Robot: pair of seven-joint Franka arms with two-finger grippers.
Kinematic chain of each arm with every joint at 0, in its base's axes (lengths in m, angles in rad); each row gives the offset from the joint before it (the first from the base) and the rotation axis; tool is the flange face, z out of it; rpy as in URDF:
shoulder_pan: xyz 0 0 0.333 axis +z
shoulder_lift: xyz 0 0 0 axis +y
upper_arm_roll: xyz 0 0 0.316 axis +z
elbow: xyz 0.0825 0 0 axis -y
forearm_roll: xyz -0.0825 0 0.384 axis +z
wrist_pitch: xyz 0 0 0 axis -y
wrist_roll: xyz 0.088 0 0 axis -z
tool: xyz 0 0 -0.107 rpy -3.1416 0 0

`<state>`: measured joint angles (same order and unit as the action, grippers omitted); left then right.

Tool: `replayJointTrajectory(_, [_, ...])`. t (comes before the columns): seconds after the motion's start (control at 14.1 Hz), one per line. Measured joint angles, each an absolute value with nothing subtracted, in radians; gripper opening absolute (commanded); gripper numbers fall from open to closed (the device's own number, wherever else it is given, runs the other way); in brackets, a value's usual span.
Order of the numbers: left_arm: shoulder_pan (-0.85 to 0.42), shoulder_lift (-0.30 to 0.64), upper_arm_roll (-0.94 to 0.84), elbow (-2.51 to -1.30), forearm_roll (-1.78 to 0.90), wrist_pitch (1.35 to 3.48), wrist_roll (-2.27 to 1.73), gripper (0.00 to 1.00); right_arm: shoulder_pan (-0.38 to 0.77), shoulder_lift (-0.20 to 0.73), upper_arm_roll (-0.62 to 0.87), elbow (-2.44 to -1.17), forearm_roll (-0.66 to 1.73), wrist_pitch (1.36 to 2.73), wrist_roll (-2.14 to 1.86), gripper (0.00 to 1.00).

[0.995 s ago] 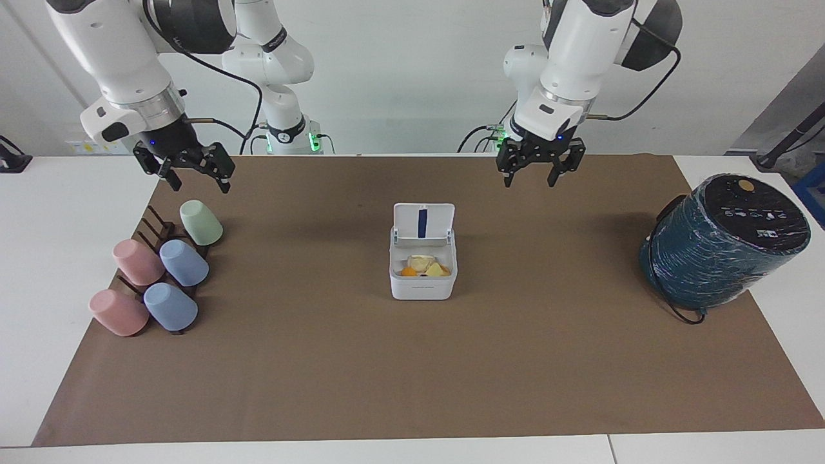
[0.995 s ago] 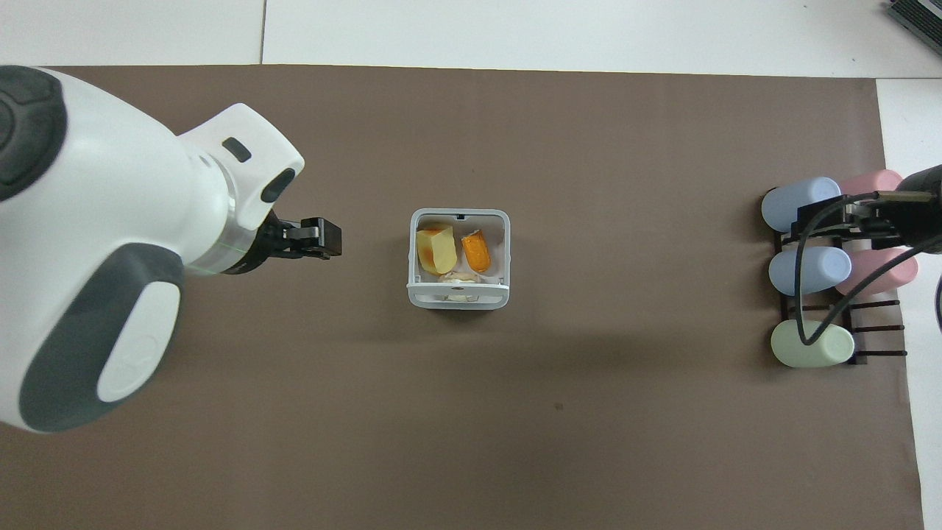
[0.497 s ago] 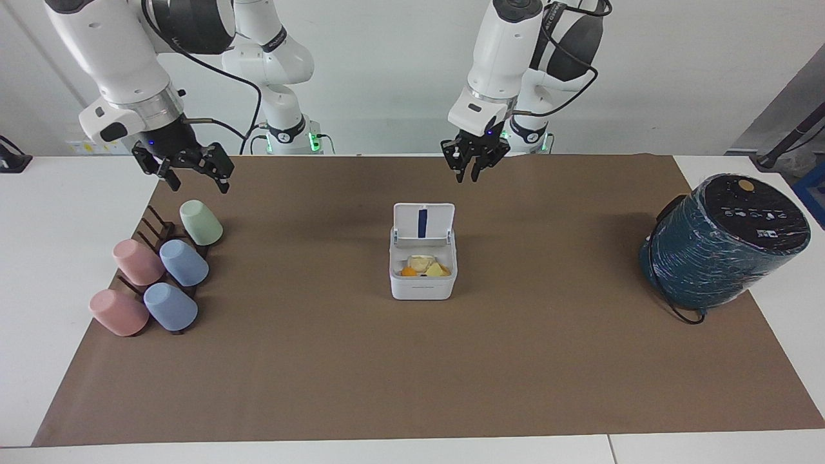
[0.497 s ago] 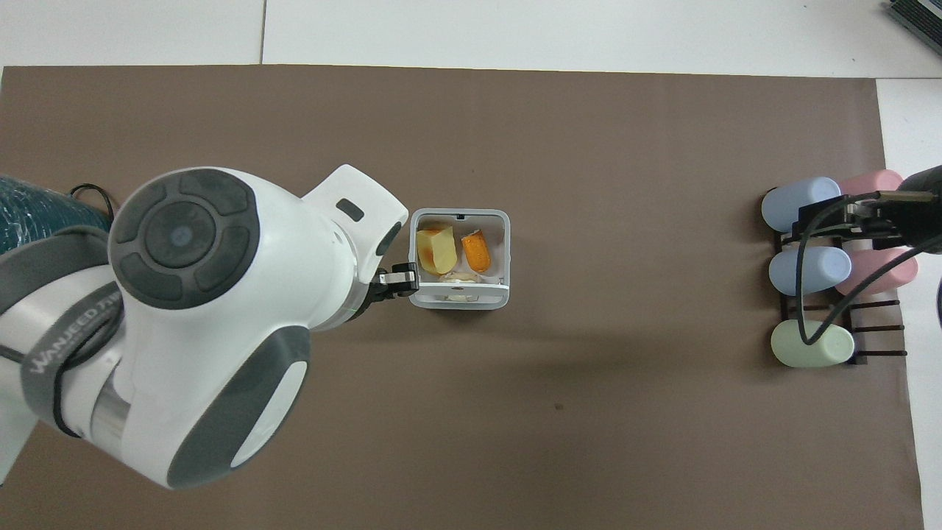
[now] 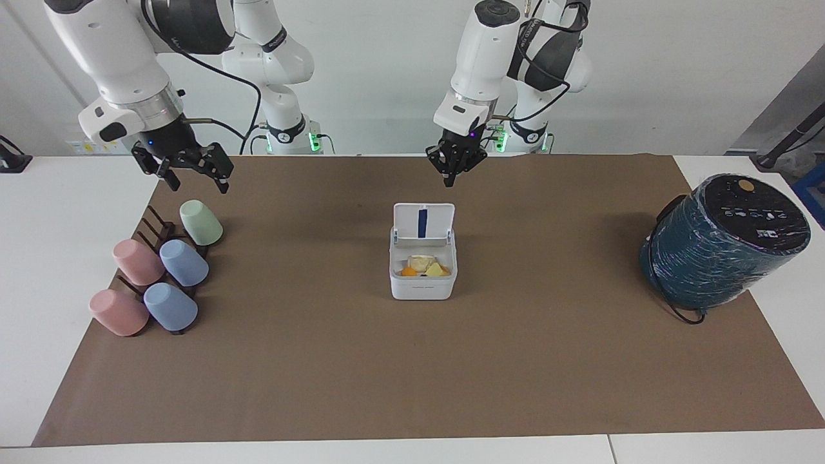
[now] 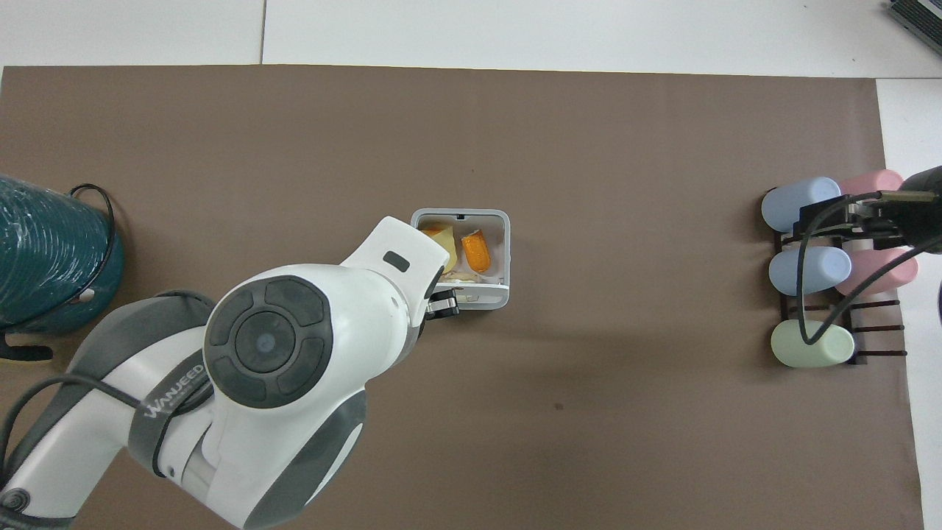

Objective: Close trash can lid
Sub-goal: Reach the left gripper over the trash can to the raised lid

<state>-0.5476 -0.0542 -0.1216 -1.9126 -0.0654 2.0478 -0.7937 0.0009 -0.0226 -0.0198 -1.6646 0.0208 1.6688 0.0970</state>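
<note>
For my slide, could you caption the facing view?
Left gripper hangs above the open lid of the trash can.

The left arm is reaching down from its base at about one o'clock in the facing view, its white forearm descending steeply and its wrist pointing straight down. The left gripper is hanging in the air with its fingers drawn together, tips aimed at six o'clock. In the overhead view, the same arm is coming in from seven o'clock, its bulky elbow joint hiding most of the wrist, and only the tip of the left gripper is showing. The right arm is waiting at about ten o'clock in the facing view, wrist tilted, with the right gripper hanging spread wide, fingers pointing toward five o'clock.
</note>
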Motion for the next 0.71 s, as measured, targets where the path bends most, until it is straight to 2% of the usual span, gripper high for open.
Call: replayJointTrajectory(0.71, [-0.556,0.029,-0.115,-1.923,-0.066,2.247,-0.838,0.0,0.001,-0.023,-0.02,-1.665,0.021,1.669,0.097,1.0])
